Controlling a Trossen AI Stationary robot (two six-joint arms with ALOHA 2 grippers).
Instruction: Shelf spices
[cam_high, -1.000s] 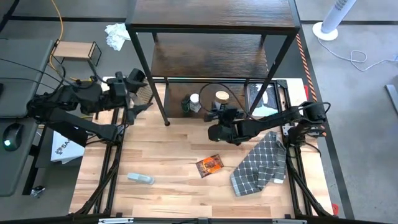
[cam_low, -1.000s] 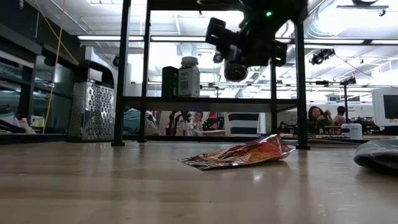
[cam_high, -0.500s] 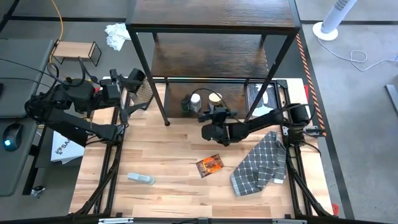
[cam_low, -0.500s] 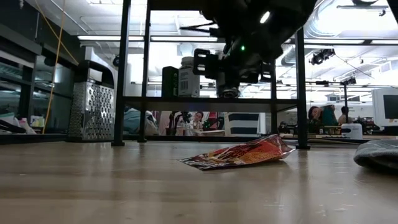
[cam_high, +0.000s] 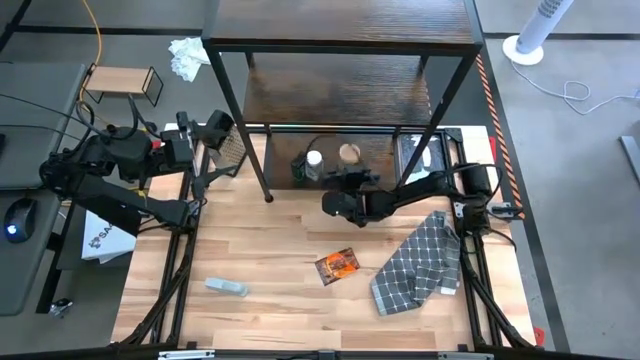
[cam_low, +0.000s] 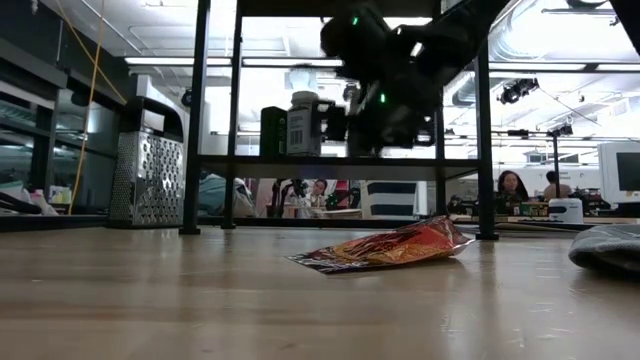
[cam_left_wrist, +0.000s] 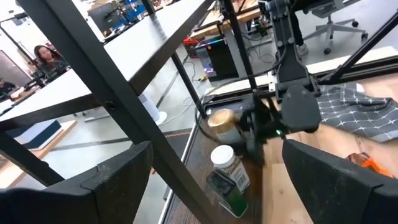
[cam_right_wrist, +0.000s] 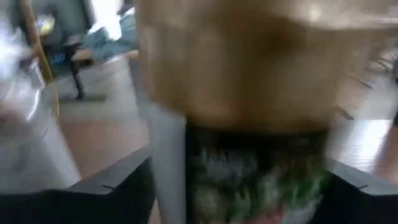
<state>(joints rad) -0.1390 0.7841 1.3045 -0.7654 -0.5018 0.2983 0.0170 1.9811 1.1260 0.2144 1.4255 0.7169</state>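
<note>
The tan-lidded brown jar (cam_high: 349, 153) is over the shelf's lowest dark board (cam_high: 380, 160), and my right gripper (cam_high: 350, 176) is opening around it. It fills the right wrist view (cam_right_wrist: 249, 93). The white-capped jar (cam_high: 314, 160) and the dark jar (cam_high: 299, 166) stand on their bases on the same board, just left of it (cam_low: 303, 122). The reddish-brown packet (cam_high: 337, 265) lies flat on the table. My left gripper (cam_high: 213, 130) waits open by the shelf's left leg. I see no slim amber bottle. My right gripper is letting go of the tan-lidded jar's brown body below the lid (cam_right_wrist: 261, 168), its two fingers (cam_right_wrist: 118, 186) opening on either side of it. The fingers come level from the table's near side, and the jar stays upright. The gripper hides whether the jar's base is on the board.
A metal box grater (cam_high: 230, 148) stands by the shelf's left leg. A checked cloth (cam_high: 420, 260) lies on the table's right side and a clear flat plastic object (cam_high: 226, 287) near the front left. The shelf's black frame posts (cam_high: 255, 130) surround the lower board.
My right gripper has moved toward the table's left along the lowest board, come lower and turned, and the tan-lidded jar has shifted a little left with it. My left arm has drawn back slightly toward the table's left.
</note>
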